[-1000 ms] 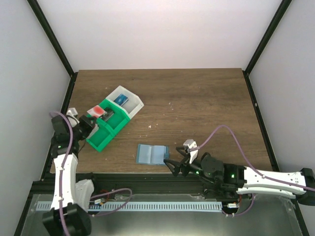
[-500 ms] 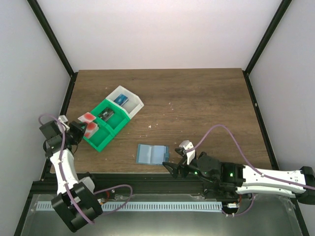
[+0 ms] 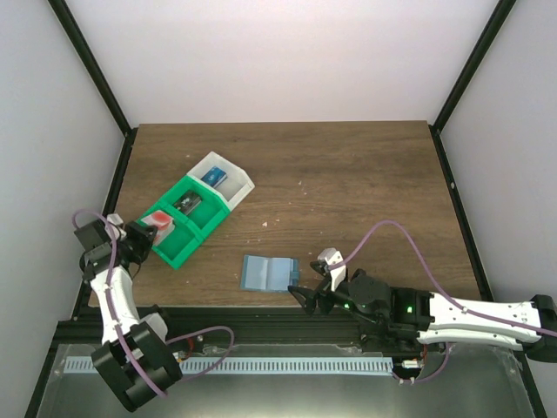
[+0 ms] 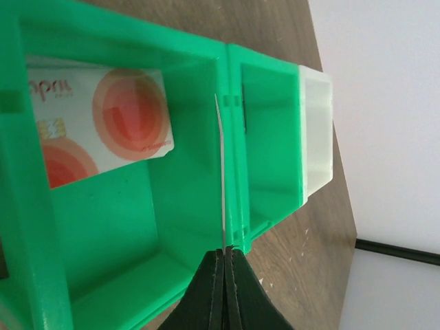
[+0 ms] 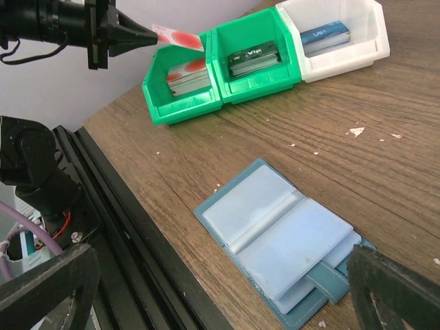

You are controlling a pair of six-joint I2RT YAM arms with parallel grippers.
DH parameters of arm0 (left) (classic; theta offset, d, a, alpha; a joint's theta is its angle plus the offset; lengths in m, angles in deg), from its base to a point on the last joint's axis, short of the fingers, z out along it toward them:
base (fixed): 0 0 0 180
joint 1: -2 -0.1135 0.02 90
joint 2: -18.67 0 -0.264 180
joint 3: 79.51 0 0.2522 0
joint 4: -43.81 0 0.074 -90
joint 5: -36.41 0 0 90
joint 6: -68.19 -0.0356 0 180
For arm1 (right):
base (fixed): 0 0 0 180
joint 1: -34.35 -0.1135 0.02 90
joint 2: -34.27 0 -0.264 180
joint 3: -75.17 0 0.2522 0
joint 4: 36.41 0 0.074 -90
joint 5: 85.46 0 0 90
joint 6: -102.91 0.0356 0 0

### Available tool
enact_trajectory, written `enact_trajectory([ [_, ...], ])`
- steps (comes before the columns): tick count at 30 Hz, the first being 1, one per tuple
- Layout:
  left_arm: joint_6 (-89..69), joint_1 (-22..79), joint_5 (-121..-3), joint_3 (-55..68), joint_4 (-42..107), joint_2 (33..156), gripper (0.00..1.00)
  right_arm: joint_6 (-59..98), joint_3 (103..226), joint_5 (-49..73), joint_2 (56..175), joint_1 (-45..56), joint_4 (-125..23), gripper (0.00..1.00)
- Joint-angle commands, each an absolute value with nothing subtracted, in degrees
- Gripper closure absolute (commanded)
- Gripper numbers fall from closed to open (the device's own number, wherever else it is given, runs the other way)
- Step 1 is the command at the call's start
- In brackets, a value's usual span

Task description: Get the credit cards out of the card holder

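The blue-teal card holder (image 3: 268, 273) lies open and flat on the table, its pale pockets up; it also shows in the right wrist view (image 5: 282, 234). My left gripper (image 3: 139, 233) is shut on a white credit card with a red spot (image 3: 157, 219), held above the end compartment of the green tray. The left wrist view shows this card (image 4: 221, 179) edge-on between the shut fingertips of the left gripper (image 4: 225, 253). Another red-spotted card (image 4: 96, 124) lies in that compartment. My right gripper (image 3: 300, 292) is open and empty, just right of the holder.
The green-and-white compartment tray (image 3: 187, 237) stands at the left. Its middle compartment holds a dark card (image 5: 253, 56) and its white one a blue card (image 5: 324, 34). The table's black front rail (image 5: 130, 227) runs close to the holder.
My left gripper has drawn back to the left, away from the tray's middle, with the red-spotted card still in it. The right arm has stayed in place. The holder has not moved.
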State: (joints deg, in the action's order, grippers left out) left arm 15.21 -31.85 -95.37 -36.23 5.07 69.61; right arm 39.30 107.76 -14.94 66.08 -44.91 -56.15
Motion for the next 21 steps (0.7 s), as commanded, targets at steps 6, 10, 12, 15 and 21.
enact_trajectory([
  [6,17.8,-32.2,-90.4,-38.5,5.6,68.7,1.00,36.8,109.4,-16.9,64.8,-45.1,-56.2,0.00],
  [10,19.1,-32.3,-93.2,-39.9,10.0,72.0,1.00,36.5,109.5,-17.5,64.9,-45.1,-56.2,0.00],
  [12,18.4,-32.2,-93.3,-39.6,10.5,73.3,1.00,36.6,109.7,-17.6,64.9,-45.1,-56.4,0.00],
  [15,17.4,-32.2,-91.6,-38.9,10.5,74.0,1.00,36.9,109.5,-17.9,64.6,-45.1,-56.6,0.00],
  [21,16.5,-32.2,-89.4,-38.5,11.4,74.5,1.00,37.0,109.5,-18.2,64.6,-45.1,-56.3,0.00],
])
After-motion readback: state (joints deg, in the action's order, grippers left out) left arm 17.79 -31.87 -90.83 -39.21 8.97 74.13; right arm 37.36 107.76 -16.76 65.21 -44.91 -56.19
